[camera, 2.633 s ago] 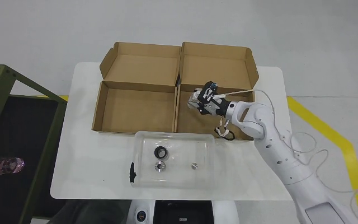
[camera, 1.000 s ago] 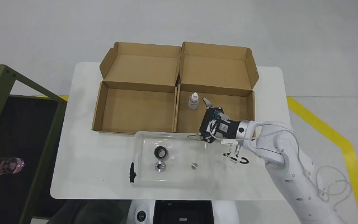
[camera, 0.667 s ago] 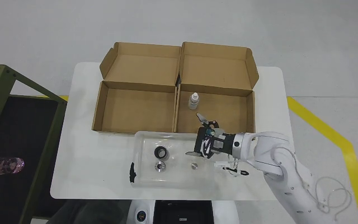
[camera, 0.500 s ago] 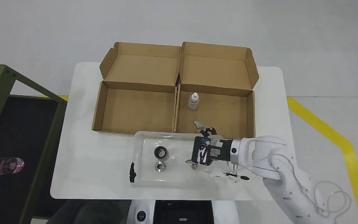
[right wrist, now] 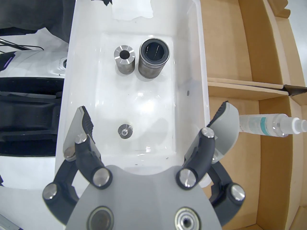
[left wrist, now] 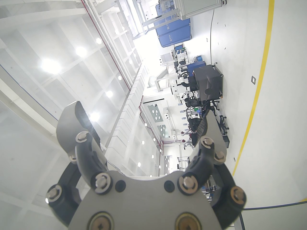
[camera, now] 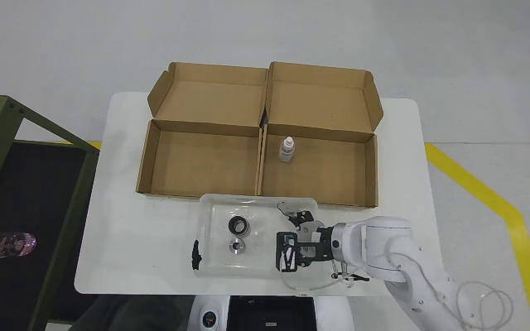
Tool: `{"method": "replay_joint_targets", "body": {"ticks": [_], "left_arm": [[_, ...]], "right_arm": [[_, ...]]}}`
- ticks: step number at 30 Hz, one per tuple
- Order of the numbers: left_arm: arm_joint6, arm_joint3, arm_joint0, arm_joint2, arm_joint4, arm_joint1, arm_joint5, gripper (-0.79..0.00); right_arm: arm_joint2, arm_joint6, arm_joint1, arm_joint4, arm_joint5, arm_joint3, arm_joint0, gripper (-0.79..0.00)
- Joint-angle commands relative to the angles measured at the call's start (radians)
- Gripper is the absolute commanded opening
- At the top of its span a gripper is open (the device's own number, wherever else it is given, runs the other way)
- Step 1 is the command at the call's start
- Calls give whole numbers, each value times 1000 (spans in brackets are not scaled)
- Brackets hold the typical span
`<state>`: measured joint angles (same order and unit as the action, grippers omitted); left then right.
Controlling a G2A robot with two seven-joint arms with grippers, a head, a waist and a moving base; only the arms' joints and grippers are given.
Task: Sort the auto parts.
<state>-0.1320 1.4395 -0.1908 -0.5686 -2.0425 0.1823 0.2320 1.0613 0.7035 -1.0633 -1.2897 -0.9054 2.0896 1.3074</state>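
A clear plastic tray (camera: 257,197) at the table's front holds a black linear bearing (camera: 239,224) (right wrist: 153,57), a steel sleeve (camera: 238,245) (right wrist: 124,59) beside it, and a small silver part (right wrist: 125,131). My right gripper (camera: 286,232) (right wrist: 155,116) hangs open above the tray, its fingers well above the small silver part without touching it. A small clear bottle (camera: 286,149) (right wrist: 268,123) rests in the right cardboard box (camera: 331,170). My left gripper (left wrist: 141,116) is open with nothing in it, pointing up into the room.
Two open cardboard boxes sit side by side behind the tray; the left box (camera: 203,161) holds nothing. Black tape (camera: 195,255) marks the tray's left end. A dark green cart (camera: 33,207) stands left of the white table (camera: 132,248).
The right gripper let go of the bottle in the right box, drew back toward the table's front and came over the tray, open. The tray's parts have not moved.
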Motion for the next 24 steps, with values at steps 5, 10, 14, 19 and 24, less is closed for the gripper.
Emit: {"method": "replay_joint_targets", "body": {"ticks": [5, 10, 14, 19, 24], "left_arm": [[0, 0, 0, 0, 0, 0, 0, 0], [0, 0, 0, 0, 0, 0, 0, 0], [0, 0, 0, 0, 0, 0, 0, 0], [0, 0, 0, 0, 0, 0, 0, 0], [0, 0, 0, 0, 0, 0, 0, 0]], "right_arm": [[-44, 51, -1, -10, 7, -29, -18, 0], [-79, 104, -3, -3, 18, -48, -42, 0], [-101, 139, -5, 1, 34, -65, -61, 0], [-124, 181, -6, -2, 50, -72, -78, 0], [-144, 218, -5, -3, 57, -74, -87, 0]]}}
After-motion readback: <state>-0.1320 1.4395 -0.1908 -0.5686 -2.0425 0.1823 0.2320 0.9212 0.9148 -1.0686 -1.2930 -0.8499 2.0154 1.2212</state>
